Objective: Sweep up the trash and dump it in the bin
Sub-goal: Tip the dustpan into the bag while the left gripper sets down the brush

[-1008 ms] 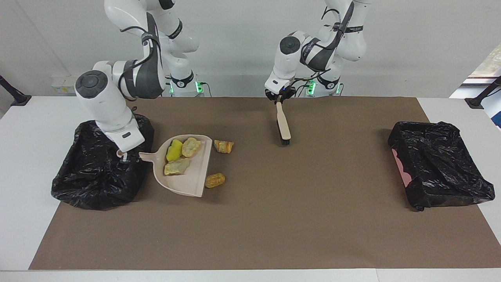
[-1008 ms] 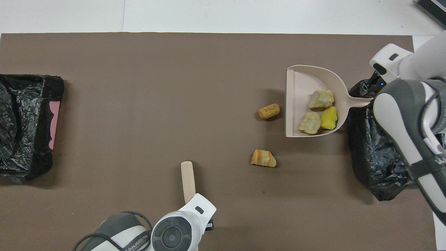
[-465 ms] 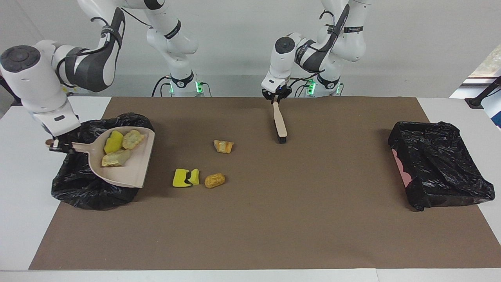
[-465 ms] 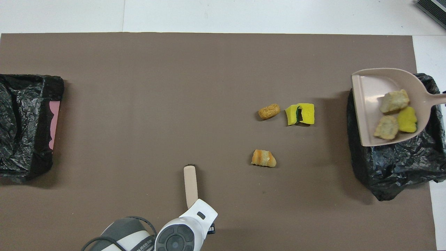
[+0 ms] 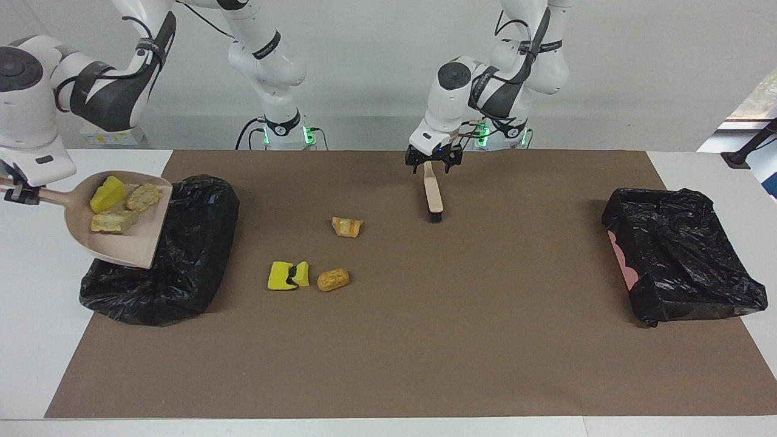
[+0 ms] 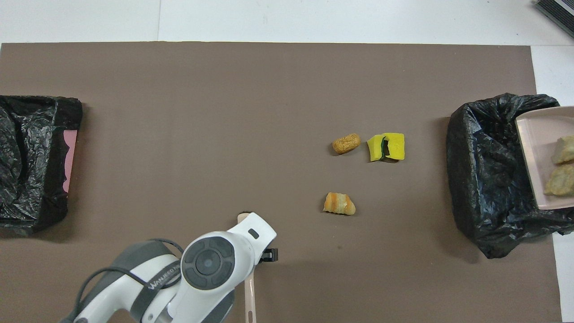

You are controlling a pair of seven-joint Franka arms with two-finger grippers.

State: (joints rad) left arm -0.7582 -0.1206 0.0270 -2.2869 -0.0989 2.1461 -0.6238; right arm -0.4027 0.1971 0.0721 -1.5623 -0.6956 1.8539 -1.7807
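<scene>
My right gripper (image 5: 14,192) is shut on the handle of the beige dustpan (image 5: 130,240), held raised and tilted over the outer edge of the black-bagged bin (image 5: 182,261). One yellow lump (image 5: 108,194) and two pale beige chunks (image 5: 144,196) lie in the pan. The pan's rim (image 6: 527,157) shows at the overhead view's edge. On the mat lie a yellow sponge pair (image 5: 288,275), an orange-brown lump (image 5: 333,279) and a bread-like bit (image 5: 347,226). My left gripper (image 5: 432,161) is open astride the handle of the brush (image 5: 434,197), which lies on the mat.
A second black-bagged bin (image 5: 680,255) with a pink patch stands at the left arm's end of the table. A brown mat (image 5: 425,340) covers most of the white table. The loose lumps lie between the brush and the right arm's bin.
My right gripper lifted the loaded dustpan off the mat and carried it over the bin, uncovering the yellow sponge pair. My left gripper has opened over the brush handle.
</scene>
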